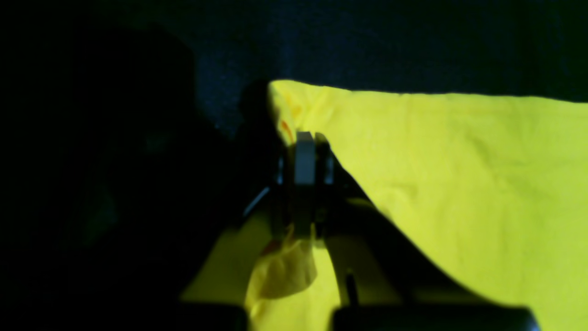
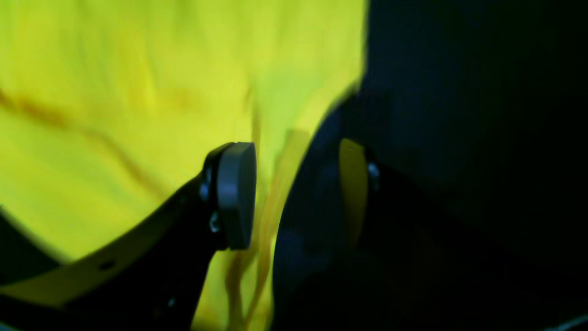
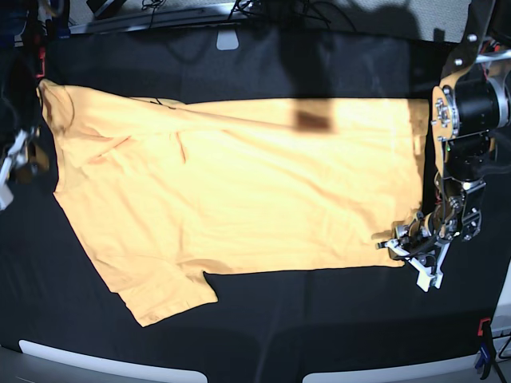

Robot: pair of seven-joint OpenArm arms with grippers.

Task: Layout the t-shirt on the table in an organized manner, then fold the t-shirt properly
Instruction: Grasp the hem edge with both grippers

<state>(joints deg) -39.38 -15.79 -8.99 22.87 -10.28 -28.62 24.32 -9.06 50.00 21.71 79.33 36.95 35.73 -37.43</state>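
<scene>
The yellow-orange t-shirt [image 3: 239,183] lies spread across the black table [image 3: 279,335], hem to the right and a sleeve [image 3: 164,295] at the front left. My left gripper [image 3: 406,243] is at the hem's front right corner. In the left wrist view it [image 1: 303,158] is shut on a pinch of the shirt [image 1: 459,174]. My right gripper [image 3: 22,155] is at the shirt's left edge. In the blurred right wrist view it [image 2: 294,193] is open, with the shirt's edge [image 2: 138,92] lying on the table far below.
A red clamp [image 3: 481,327] stands at the table's front right corner. A white tag [image 3: 228,40] and cables lie along the back edge. Pale strips [image 3: 104,363] line the front edge. Black cloth surrounds the shirt on all sides.
</scene>
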